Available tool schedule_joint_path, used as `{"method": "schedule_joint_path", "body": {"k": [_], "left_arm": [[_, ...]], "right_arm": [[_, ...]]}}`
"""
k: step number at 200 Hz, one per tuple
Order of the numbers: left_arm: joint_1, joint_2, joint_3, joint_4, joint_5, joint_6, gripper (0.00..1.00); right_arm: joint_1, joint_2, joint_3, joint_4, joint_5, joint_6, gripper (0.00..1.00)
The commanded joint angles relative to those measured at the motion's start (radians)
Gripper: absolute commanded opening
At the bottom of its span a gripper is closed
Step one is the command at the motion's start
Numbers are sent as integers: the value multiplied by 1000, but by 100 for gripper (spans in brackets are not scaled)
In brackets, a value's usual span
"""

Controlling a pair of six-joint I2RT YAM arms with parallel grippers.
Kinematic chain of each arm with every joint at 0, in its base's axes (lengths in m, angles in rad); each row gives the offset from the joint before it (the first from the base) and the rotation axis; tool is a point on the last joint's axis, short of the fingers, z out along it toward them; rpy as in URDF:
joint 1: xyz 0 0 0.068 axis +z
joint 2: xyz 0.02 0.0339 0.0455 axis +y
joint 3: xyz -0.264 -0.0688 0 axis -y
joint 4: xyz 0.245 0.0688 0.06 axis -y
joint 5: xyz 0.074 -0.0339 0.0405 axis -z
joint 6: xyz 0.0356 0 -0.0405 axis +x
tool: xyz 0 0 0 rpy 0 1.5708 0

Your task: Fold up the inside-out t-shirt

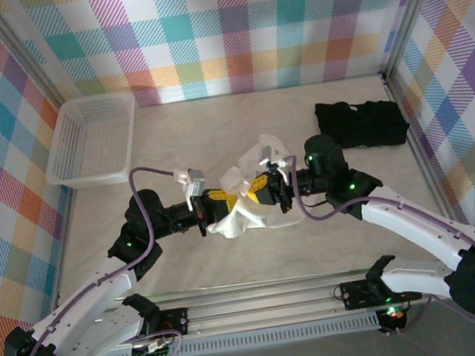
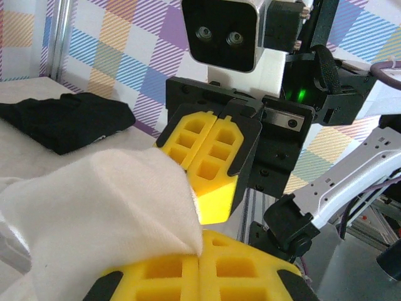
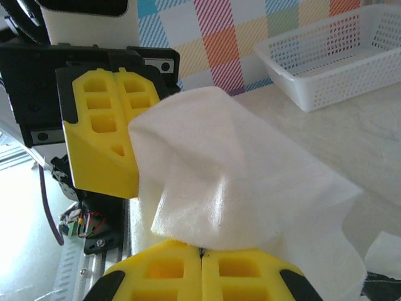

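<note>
Thin soft cream-white t-shirt (image 1: 240, 220) is bunched at mid worktop (image 1: 214, 137), caught btw both hands; left hand (image 1: 216, 204) is clamped shut on cloth; right hand (image 1: 259, 189) is pinched shut on cloth too; hands are set tip-to-tip, v. close; bunch lies equally near both arms.

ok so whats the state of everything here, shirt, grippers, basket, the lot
t-shirt: bunched up between the two arms, not yet folded
left gripper: shut on the t-shirt
right gripper: shut on the t-shirt
black garment: folded, lying apart from the t-shirt at the far right
white basket: upright, empty, at the far left
</note>
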Motion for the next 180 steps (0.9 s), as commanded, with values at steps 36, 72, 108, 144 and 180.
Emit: {"method": "schedule_joint_path", "body": {"k": [36, 72, 108, 144, 180], "left_arm": [[7, -5, 14, -55, -62, 40, 4], [7, -1, 1, -90, -85, 61, 20], [7, -12, -8, -132, -142, 69, 27], [8, -14, -12, -194, -276, 81, 29], [7, -13, -9, -250, -398, 81, 28]], "right_arm": [[5, -38, 67, -44, -30, 66, 0], [5, -6, 159, -151, -78, 143, 0], [5, 46, 250, -274, -76, 177, 0], [30, 83, 324, -394, -23, 129, 0], [59, 111, 337, -439, 3, 81, 0]]}}
